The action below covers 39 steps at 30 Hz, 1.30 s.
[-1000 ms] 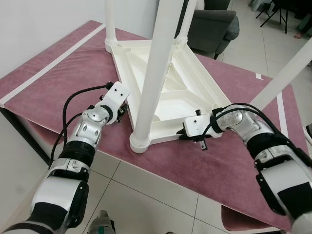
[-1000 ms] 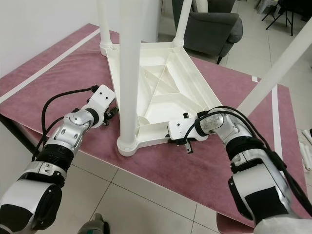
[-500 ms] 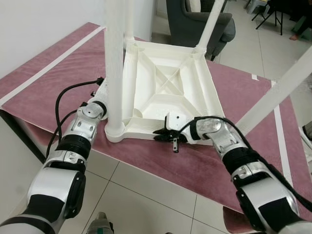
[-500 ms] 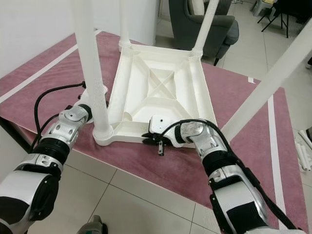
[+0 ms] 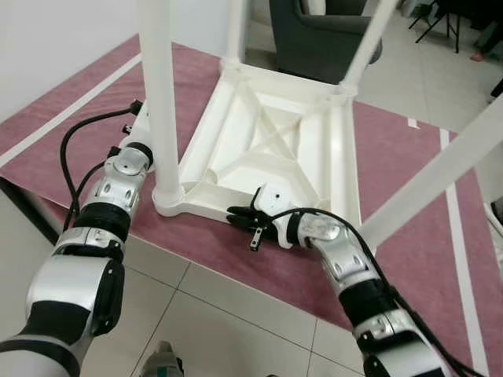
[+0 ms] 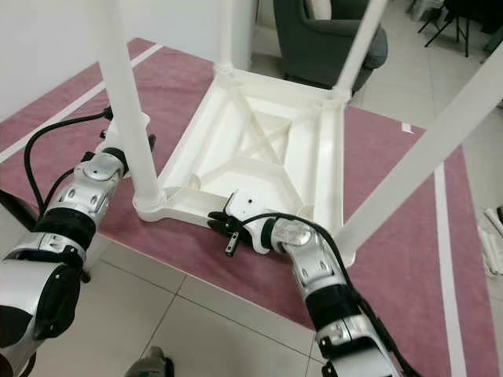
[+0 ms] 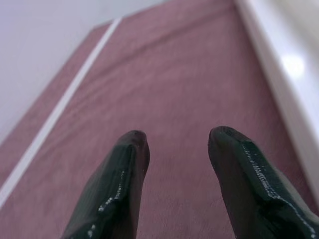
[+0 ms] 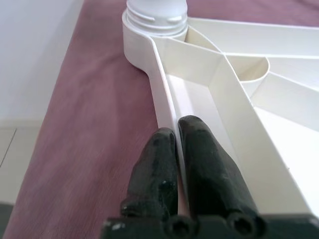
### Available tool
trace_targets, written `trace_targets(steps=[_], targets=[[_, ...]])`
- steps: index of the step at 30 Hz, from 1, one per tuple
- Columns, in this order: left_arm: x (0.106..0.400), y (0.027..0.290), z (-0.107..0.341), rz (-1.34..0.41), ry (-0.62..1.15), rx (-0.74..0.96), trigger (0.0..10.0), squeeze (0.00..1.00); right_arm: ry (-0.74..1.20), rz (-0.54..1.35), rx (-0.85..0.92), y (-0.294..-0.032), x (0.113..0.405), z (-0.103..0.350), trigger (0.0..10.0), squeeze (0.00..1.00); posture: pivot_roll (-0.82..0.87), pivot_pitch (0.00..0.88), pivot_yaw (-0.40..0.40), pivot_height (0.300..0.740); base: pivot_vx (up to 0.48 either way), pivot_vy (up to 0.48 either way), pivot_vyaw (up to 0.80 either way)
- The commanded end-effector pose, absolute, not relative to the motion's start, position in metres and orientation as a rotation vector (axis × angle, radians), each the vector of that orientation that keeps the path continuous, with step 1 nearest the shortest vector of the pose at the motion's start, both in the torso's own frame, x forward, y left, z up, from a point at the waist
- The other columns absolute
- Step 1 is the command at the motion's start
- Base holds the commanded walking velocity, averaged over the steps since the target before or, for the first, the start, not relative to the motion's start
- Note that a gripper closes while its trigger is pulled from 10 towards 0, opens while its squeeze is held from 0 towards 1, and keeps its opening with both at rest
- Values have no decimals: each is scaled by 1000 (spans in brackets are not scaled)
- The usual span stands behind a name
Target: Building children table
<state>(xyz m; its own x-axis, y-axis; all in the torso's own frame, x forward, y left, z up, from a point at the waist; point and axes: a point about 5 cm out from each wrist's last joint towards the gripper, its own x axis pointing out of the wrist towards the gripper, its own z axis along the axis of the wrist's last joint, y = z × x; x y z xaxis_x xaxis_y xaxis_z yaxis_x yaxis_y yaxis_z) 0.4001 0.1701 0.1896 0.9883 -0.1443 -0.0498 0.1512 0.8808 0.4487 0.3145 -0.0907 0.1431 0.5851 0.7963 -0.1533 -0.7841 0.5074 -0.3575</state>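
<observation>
A white children's table [image 5: 275,149] lies upside down on the mauve-covered worktop [image 5: 86,118], its legs pointing up. My right gripper [image 8: 177,130] is shut on the near rim [image 8: 162,84] of the tabletop, one finger on each side of the thin wall, a short way from the near-left leg socket [image 8: 155,15]. In the eye views it [image 5: 240,216] sits at the near edge. My left gripper [image 7: 177,139] is open over bare mauve cloth, beside the table's left edge [image 7: 279,74] and behind the near-left leg [image 5: 157,94], touching nothing.
The worktop's front edge [image 5: 204,263] runs just below my right gripper, with tiled floor beneath. White tape stripes [image 5: 63,110] cross the cloth. A grey armchair [image 5: 322,31] stands behind the table. A long leg [image 5: 440,173] slants across the right side.
The upturned table has swung round: its near corner went left and its far corner right. My right gripper travelled left with the rim. My left gripper moved further back along the left side.
</observation>
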Motion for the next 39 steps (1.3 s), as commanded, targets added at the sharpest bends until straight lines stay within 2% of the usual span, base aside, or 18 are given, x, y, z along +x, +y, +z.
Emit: trace_targets(steps=[1, 4, 8, 9, 12, 13, 17, 18, 19, 20, 21, 26, 27, 30, 34, 35, 36, 39], targets=[[396, 174, 182, -157, 25, 482, 10000, 0, -192, 855, -340, -103, 314, 175, 10000, 0, 151, 43, -36, 740, 0, 0, 0], [388, 192, 180, -132, 9, 481, 10000, 0, -233, 848, -343, -107, 300, 183, 10000, 0, 150, 42, -35, 740, 0, 0, 0], [382, 200, 178, -119, 0, 480, 10000, 0, -250, 790, -386, -111, 297, 185, 10000, 0, 153, 42, -37, 740, 0, 0, 0], [378, 203, 176, -119, -1, 482, 10000, 0, -255, 787, -465, -113, 295, 183, 10000, 0, 157, 41, -38, 740, 0, 0, 0], [375, 203, 174, -125, -3, 483, 10000, 0, -247, 800, -538, -114, 293, 180, 10000, 0, 161, 41, -40, 740, 0, 0, 0], [371, 202, 172, -134, 0, 486, 10000, 0, -217, 827, -622, -114, 292, 173, 10000, 0, 161, 41, -40, 740, 0, 0, 0], [367, 199, 167, -149, 7, 486, 10000, 0, -156, 876, -736, -116, 292, 160, 10000, 0, 161, 40, -44, 740, 0, 0, 0], [365, 198, 164, -154, 12, 485, 10000, 0, -136, 882, -770, -116, 293, 156, 10000, 231, 162, 40, -45, 740, 0, 0, 0], [364, 197, 163, -157, 16, 484, 10000, 0, -128, 882, -777, -116, 294, 154, 10000, 808, 165, 41, -50, 740, 0, 0, 0], [364, 197, 163, -157, 16, 484, 10000, 0, -128, 882, -777, -116, 294, 154, 10000, 808, 165, 41, -50, 740, 0, 0, 0], [363, 197, 161, -158, 20, 483, 10000, 0, -127, 875, -772, -115, 295, 154, 10000, 1000, 165, 41, -50, 740, 0, 0, 0], [353, 198, 154, -175, 51, 445, 10000, 0, -149, 865, -750, -108, 289, 155, 10000, 1000, 173, 45, -54, 740, 0, 0, 0], [343, 198, 149, -206, 65, 423, 10000, 0, -170, 866, -742, -103, 281, 156, 10000, 0, 174, 46, -55, 740, 0, 0, 0], [331, 198, 146, -245, 77, 403, 10000, 0, -195, 866, -737, -98, 272, 156, 10000, 0, 174, 46, -55, 740, 0, 0, 0], [291, 199, 149, -398, 95, 344, 10000, 0, -243, 849, -708, -95, 249, 166, 10000, 0, 180, 48, -54, 740, 0, 0, 0], [291, 199, 149, -398, 95, 344, 10000, 0, -243, 849, -708, -95, 249, 166, 10000, 0, 180, 48, -54, 740, 0, 0, 0], [283, 198, 151, -427, 95, 343, 10000, 976, -251, 840, -702, -95, 245, 169, 10000, 0, 180, 48, -54, 740, 0, 0, 0], [270, 194, 155, -487, 90, 319, 10000, 1000, -265, 824, -691, -96, 239, 173, 10000, 0, 186, 49, -64, 740, 0, 0, 0]])
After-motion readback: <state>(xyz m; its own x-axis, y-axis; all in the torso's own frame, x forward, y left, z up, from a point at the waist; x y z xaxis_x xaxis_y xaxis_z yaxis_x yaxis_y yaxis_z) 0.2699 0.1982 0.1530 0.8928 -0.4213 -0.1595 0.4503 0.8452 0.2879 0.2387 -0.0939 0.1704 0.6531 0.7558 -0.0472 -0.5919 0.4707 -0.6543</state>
